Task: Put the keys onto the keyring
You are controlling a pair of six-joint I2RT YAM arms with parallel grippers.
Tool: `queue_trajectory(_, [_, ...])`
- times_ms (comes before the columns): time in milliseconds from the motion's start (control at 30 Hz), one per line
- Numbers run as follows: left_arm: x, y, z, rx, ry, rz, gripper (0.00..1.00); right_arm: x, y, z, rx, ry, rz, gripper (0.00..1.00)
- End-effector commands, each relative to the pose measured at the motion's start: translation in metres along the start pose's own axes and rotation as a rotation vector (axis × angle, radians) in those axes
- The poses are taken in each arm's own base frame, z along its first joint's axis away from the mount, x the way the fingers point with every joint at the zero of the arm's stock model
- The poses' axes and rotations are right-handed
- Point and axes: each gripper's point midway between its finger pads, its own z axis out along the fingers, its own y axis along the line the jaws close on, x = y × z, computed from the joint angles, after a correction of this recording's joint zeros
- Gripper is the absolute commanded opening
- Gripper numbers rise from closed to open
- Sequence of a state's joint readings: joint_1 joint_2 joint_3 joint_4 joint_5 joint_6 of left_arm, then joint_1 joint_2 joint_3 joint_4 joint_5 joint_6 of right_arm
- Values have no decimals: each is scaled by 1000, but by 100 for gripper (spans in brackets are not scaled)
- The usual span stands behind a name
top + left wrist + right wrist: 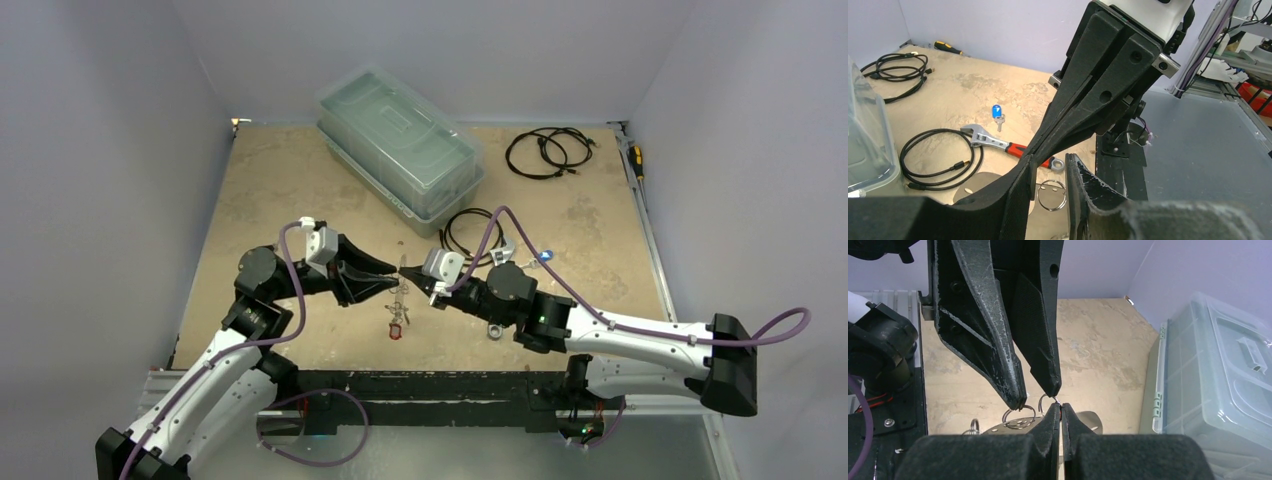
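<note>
At table (280, 200) centre, top view: left gripper (393, 269) and right gripper (405, 271) meet tip to tip, keyring (400, 305) dangling at their 6 o'clock with a red-tagged key (397, 330) lowest; blue-tagged key (545, 257) lies well apart at 3 o'clock. Left wrist: left jaws parted, small ring (1051, 194) visible through the gap, wrench (998, 144) at 10 o'clock. Right wrist: right gripper clenched on the keyring's thin wire, left fingertips (1018, 399) apart just above it.

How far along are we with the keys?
Done: a red-tagged key seems to hang from the keyring. In hand: the right gripper pinches the ring's wire mid-air, the left gripper at it with jaws apart. Left: the blue key lies on the table, unthreaded.
</note>
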State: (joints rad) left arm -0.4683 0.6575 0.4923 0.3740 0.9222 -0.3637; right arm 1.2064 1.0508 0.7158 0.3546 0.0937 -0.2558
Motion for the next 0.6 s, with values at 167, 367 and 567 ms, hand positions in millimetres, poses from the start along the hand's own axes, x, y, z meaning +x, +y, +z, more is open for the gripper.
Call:
queue_trajectory(167, [2,6,1,-26,4,22,24,-52,-14,-8,50,-134,-7,0])
queue_trajectory(367, [2,8,1,-42,5,32,35,-52,-12,-10,43,-137,-8,0])
queue_trajectory(567, [3,12,0,-65,9,39,40,-55,-10,-11,33,-143,-9,0])
